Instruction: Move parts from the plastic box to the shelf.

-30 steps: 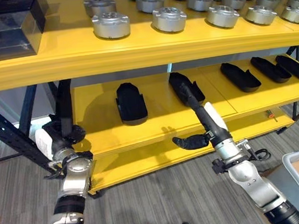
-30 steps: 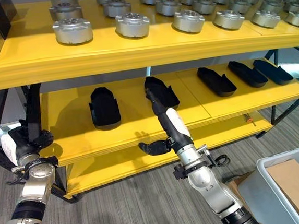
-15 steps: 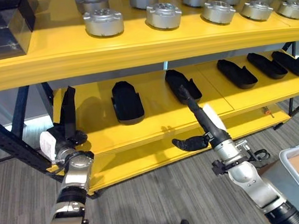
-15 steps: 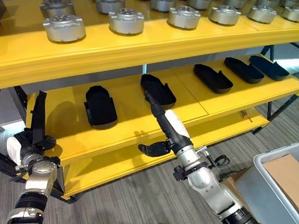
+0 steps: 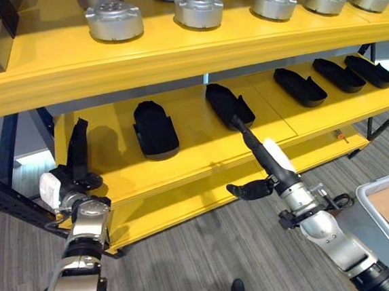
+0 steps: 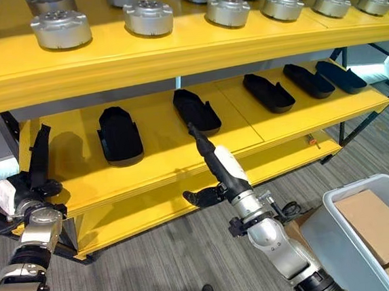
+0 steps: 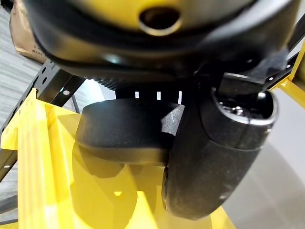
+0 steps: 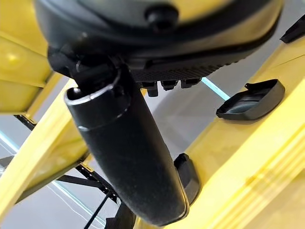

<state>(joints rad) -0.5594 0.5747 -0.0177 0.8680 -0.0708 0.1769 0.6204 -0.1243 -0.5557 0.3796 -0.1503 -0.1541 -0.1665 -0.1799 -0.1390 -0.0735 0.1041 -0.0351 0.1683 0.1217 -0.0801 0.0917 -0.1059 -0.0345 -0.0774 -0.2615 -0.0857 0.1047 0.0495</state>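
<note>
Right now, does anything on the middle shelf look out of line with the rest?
Yes. The black part at the left end of the middle shelf is tipped up on its long side, gripped by the left hand, while the other black parts, such as its neighbour, lie flat. The right hand stretches open toward another part.

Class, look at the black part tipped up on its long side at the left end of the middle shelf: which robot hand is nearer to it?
Left. The left robot hand grips the tipped-up black part; the right robot hand reaches toward the shelf's middle, well away.

No text, label or number can be read anywhere.
</note>
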